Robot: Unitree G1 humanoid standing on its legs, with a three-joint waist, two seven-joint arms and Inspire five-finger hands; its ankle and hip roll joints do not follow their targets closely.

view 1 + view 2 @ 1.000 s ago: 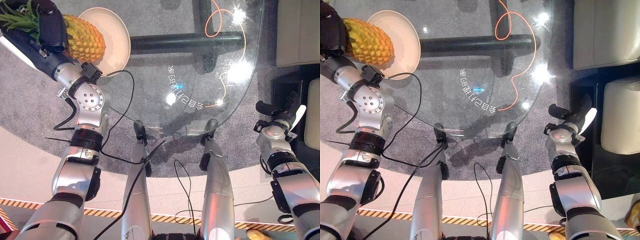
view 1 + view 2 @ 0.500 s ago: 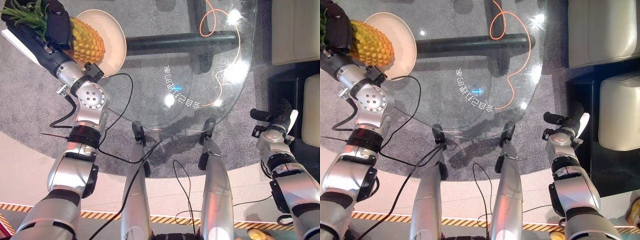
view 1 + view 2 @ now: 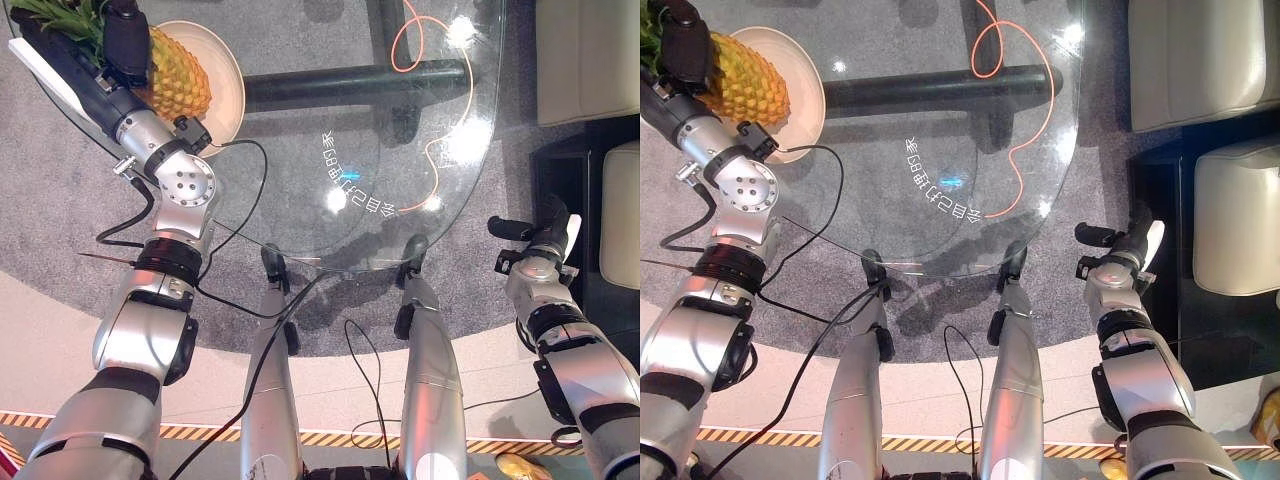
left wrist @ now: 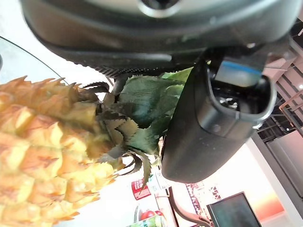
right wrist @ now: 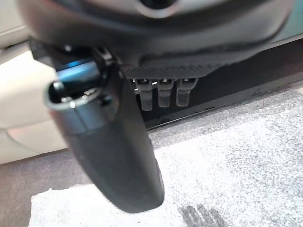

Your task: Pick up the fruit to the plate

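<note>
Pineapple held over the plate at the bench's far left corner

Pineapple, yellow and knobbly with a green leafy crown (image 3: 170, 75), hangs above the round cream plate (image 3: 228, 95) on the glass bench (image 3: 440, 110). The left robot hand (image 3: 125, 45) grips it at the crown end. It looks heavy, stiff and rough; the body offers surer purchase than the leaves. The plate holds nothing else. The right robot hand (image 3: 545, 235) idles beside the bench, fingers relaxed.

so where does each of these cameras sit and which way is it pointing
Left eye view: on the head, looking down at the glass table, left hand gripping the pineapple over the plate.
Right eye view: beside it, same scene, right hand idle off the table.
Left wrist view: along the left hand, pineapple crown close.
Right wrist view: along the right hand, toward grey carpet.
Both eyes share pineapple and plate.
</note>
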